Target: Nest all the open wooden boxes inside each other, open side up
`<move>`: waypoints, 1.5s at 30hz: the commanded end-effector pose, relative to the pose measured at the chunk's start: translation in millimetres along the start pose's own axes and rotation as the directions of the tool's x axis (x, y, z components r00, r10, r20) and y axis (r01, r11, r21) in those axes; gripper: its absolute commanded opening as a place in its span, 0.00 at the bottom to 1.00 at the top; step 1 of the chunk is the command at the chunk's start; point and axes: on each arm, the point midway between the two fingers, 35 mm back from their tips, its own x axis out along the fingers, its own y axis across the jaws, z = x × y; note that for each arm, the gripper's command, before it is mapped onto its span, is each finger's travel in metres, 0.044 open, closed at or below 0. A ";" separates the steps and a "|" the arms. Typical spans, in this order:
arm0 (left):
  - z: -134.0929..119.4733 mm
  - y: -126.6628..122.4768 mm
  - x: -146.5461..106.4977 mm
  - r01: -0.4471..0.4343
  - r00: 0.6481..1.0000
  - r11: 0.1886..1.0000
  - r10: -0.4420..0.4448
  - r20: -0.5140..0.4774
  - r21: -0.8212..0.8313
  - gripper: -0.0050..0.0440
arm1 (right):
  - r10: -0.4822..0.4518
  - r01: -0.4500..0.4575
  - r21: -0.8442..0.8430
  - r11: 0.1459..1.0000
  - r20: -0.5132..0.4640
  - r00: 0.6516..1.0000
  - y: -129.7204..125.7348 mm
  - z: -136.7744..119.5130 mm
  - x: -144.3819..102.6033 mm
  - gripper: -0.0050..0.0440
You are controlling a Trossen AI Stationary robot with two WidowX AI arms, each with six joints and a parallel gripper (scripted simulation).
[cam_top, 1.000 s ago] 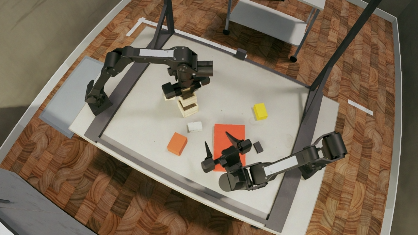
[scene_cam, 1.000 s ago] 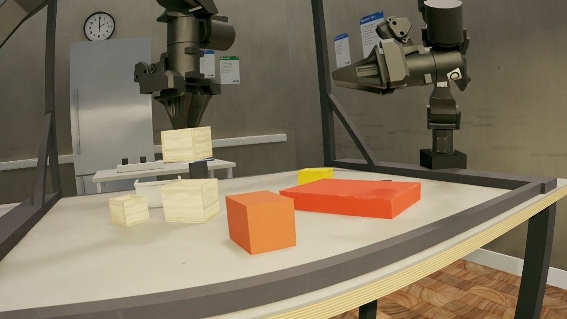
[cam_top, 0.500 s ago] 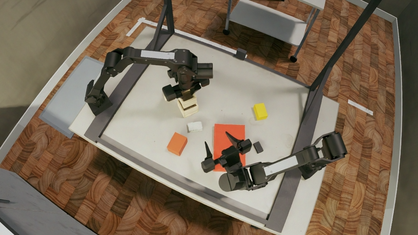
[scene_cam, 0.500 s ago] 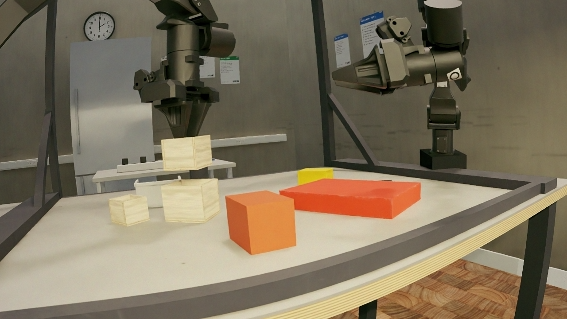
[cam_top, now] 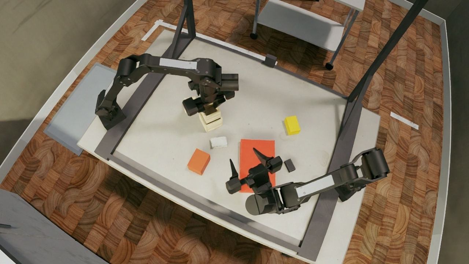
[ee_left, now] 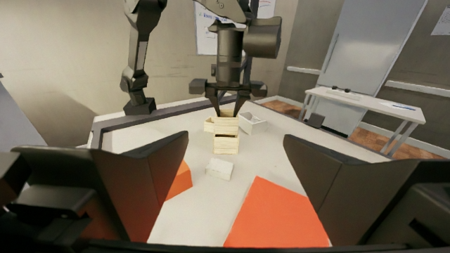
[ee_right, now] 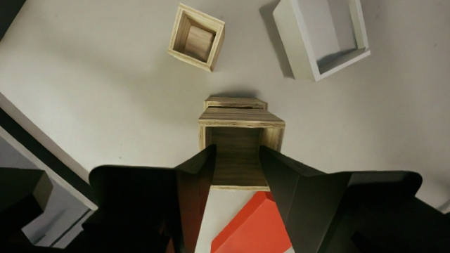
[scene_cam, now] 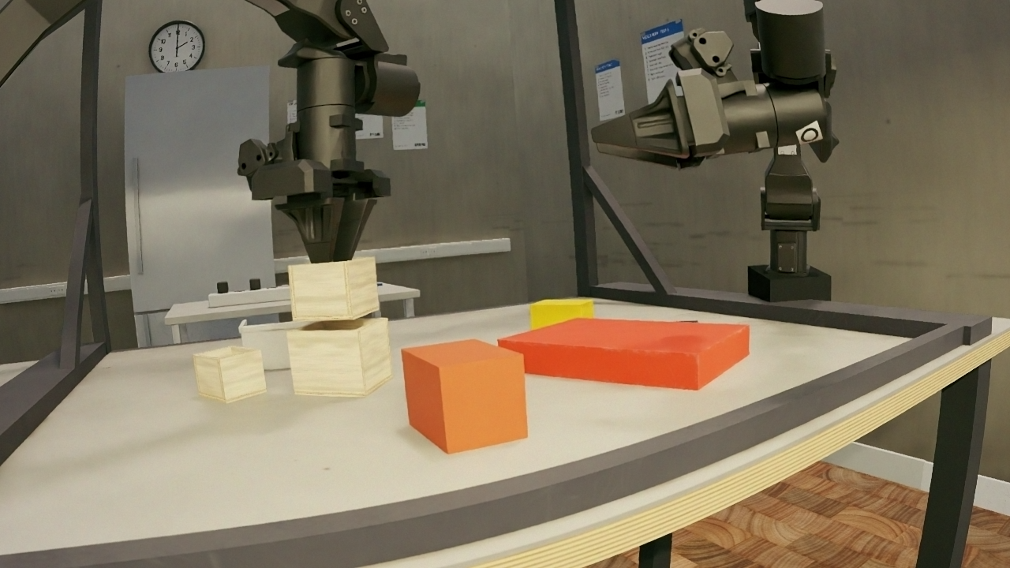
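My right gripper (cam_top: 209,106) (scene_cam: 331,258) (ee_left: 226,117) (ee_right: 238,150) points down with its fingertips inside the middle wooden box (cam_top: 211,116) (scene_cam: 317,290) (ee_left: 226,126) (ee_right: 242,119), holding it level, open side up, just above the biggest box. The biggest box (cam_top: 213,125) (scene_cam: 326,360) (ee_left: 226,146) (ee_right: 235,102) stands upright on the table, its opening mostly covered. The smallest box (scene_cam: 243,378) (ee_left: 209,125) (ee_right: 219,46) stands apart, open side up. My left gripper (cam_top: 242,154) (scene_cam: 594,137) (ee_left: 236,137) is open and empty, above the red slab.
A white open tray (scene_cam: 264,345) (ee_left: 251,128) (ee_right: 292,39) lies behind the boxes. A white block (cam_top: 218,142) (ee_left: 219,169), an orange block (cam_top: 198,161) (scene_cam: 462,395), a red slab (cam_top: 257,144) (scene_cam: 621,353), a yellow block (cam_top: 292,125) (scene_cam: 561,311) and a black block (cam_top: 289,165) lie around.
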 end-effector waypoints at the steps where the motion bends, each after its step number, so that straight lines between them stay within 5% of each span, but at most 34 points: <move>1: 7.2 0.8 -1.3 -0.002 1.000 1.000 0.002 0.007 0.017 0.92 | -0.001 0.001 -0.004 1.000 -0.001 1.000 0.0 -1.2 2.4 0.64; 45: 7.2 0.8 -1.3 -0.002 1.000 1.000 0.002 0.007 0.017 0.92 | -0.001 0.001 -0.003 1.000 -0.001 1.000 0.5 -1.0 22.4 0.64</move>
